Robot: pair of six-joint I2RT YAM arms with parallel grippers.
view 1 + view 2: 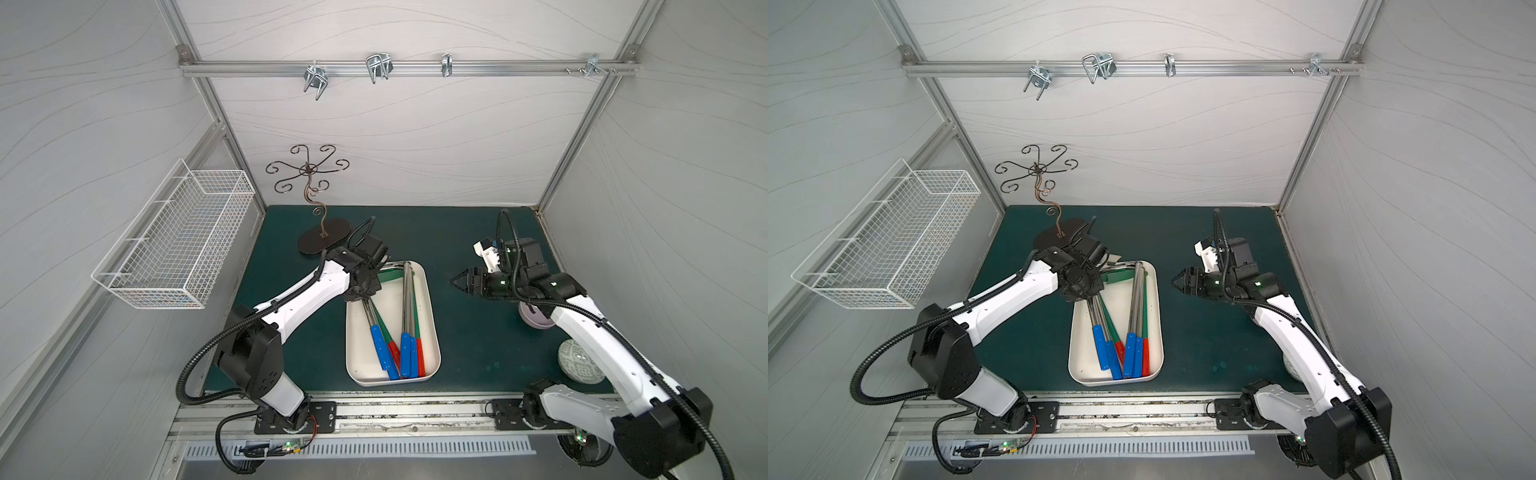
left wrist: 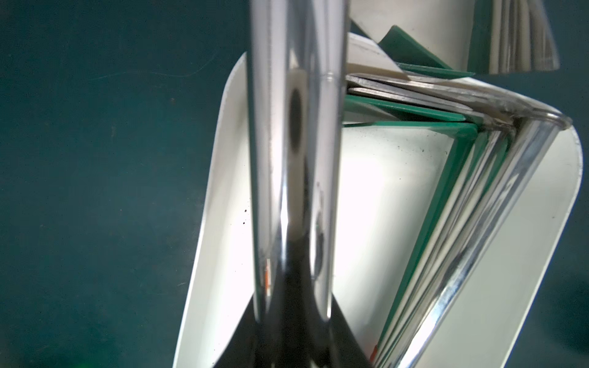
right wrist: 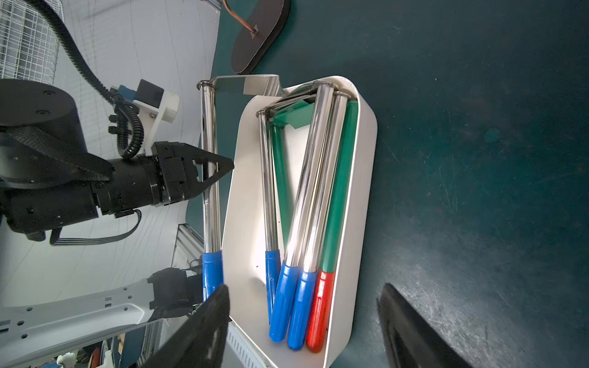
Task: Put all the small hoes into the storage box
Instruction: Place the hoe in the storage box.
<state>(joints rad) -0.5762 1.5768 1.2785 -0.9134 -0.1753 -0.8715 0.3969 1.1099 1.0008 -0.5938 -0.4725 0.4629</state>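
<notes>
Shows hoe (image 3: 208, 127) clamped in left claw (image 3: 218, 176) over left rim of box (image 3: 245, 197), seemingly not yet resting inside beside other hoes (image 3: 318, 191); right claw (image 1: 457, 282), right of box, apart, empty. Leaves lowering, release.

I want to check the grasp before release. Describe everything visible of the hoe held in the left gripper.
The small hoe has a round, mirror-bright metal shaft, a blue plastic grip at the near end and a flat steel blade set crosswise at the far end. The left gripper is shut on the shaft about midway. The hoe is roughly level, along the storage box's long side, over its left part. Whether it touches the box or the hoes already inside cannot be told.
</notes>
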